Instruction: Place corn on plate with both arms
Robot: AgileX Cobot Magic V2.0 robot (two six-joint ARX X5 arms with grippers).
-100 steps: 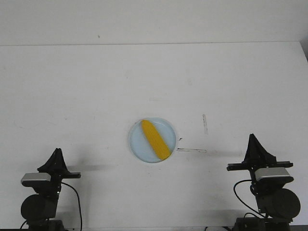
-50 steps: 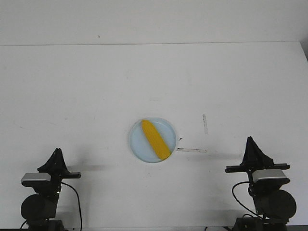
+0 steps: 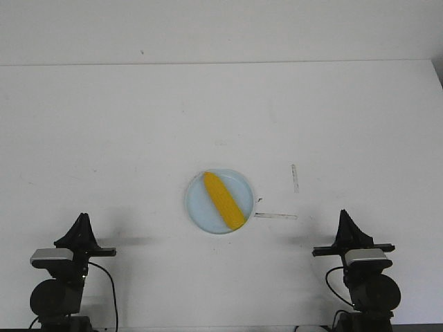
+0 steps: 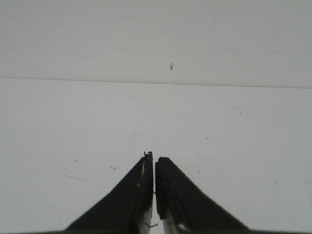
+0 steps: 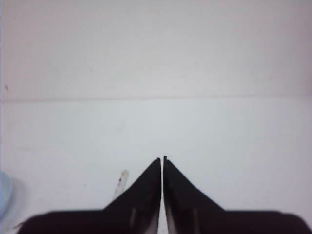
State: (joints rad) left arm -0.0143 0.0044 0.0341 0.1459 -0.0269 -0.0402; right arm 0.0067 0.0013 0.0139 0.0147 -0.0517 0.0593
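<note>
**Parking both arms, corn already plated**

Sitting closed and empty: left gripper (image 4: 154, 168) and right gripper (image 5: 162, 168) are each showing fingertips pressed together, nothing between them. Both arms are resting low at the near table edge, left arm (image 3: 69, 259) and right arm (image 3: 360, 259) well apart from the work. Corn (image 3: 223, 200) is lying diagonally across the plate (image 3: 197, 207) at table centre, fully inside the rim. Judging placement as done; next move is looking like nothing beyond holding at rest.
</note>
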